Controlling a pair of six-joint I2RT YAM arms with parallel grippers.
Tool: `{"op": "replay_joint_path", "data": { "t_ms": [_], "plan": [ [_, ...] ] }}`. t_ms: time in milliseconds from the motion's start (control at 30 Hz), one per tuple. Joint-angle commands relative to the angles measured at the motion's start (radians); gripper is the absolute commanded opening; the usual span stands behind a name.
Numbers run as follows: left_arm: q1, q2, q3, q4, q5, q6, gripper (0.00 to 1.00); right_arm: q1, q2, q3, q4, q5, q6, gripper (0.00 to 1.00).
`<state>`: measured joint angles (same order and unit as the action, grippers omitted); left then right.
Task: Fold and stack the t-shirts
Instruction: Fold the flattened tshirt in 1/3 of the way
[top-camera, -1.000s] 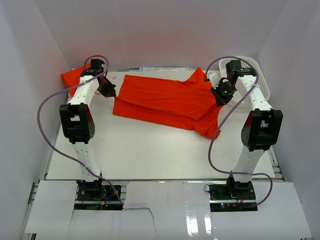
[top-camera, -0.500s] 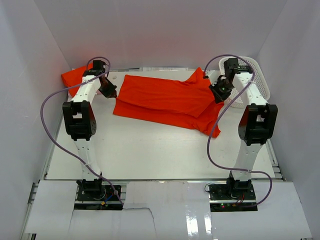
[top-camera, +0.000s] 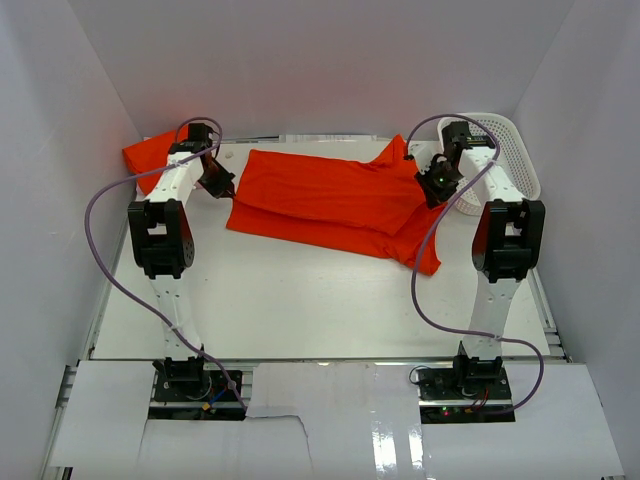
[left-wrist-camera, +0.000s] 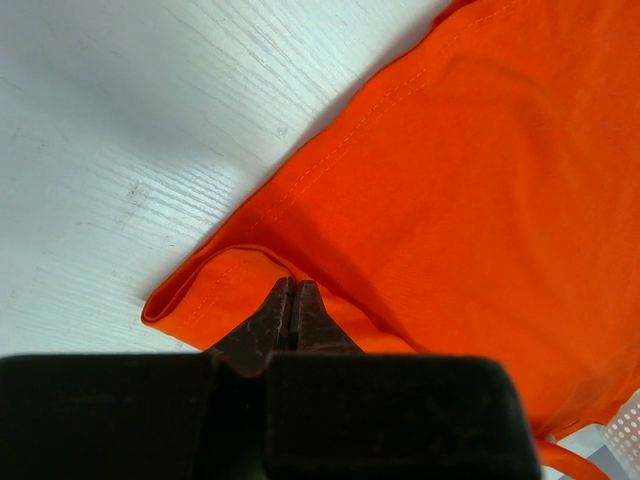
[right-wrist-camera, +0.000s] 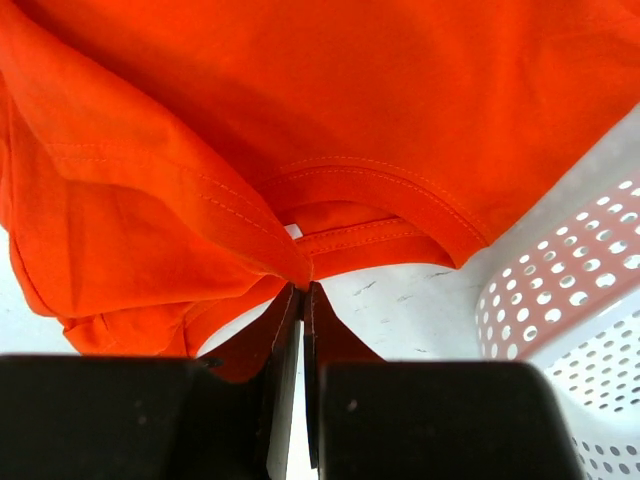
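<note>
Left fingers (left-wrist-camera: 262, 328) were pinched shut on a folded hem of the orange cloth t-shirt (top-camera: 330, 200) spread across the white worktop (top-camera: 300, 300); right fingers (right-wrist-camera: 262, 345) clamped fabric beside its collar. Two shirts showed (the second orange t-shirt (top-camera: 145, 155) bunched far left, partly hidden), one white perforated plastic basket (top-camera: 515, 165).

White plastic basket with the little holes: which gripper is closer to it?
Right. The right gripper pinches the orange t-shirt right beside the white perforated plastic basket; the left gripper holds the shirt's far end, across the table.
</note>
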<state>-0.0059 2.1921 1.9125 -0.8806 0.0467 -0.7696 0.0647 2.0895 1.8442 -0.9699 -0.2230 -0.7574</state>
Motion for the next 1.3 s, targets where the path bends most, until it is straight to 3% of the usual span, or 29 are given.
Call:
{"op": "replay_joint_path", "data": {
  "t_ms": [0,433,767,833,967,1067,1267],
  "plan": [
    [0.001,0.001,0.023,0.028,0.002,-0.026,0.00,-0.008,0.010,0.049,0.045,0.011,0.021,0.08],
    [0.001,0.028,0.014,0.058,0.016,-0.072,0.01,-0.012,0.050,0.066,0.094,0.036,0.050,0.08],
    [0.003,0.029,0.008,0.097,0.053,-0.111,0.31,-0.020,0.027,0.010,0.206,0.050,0.102,0.09],
    [0.003,0.005,0.006,0.098,0.030,-0.126,0.50,-0.020,0.026,0.000,0.224,0.051,0.113,0.16],
    [0.003,-0.035,0.003,0.111,-0.013,-0.146,0.64,-0.025,0.024,-0.013,0.253,0.059,0.135,0.31],
    [0.003,-0.078,-0.019,0.141,-0.031,-0.166,0.65,-0.028,0.008,-0.036,0.299,0.074,0.162,0.42],
    [0.001,-0.201,-0.076,0.216,-0.058,-0.125,0.65,-0.032,-0.080,-0.094,0.336,0.018,0.188,0.53]
  ]
}}
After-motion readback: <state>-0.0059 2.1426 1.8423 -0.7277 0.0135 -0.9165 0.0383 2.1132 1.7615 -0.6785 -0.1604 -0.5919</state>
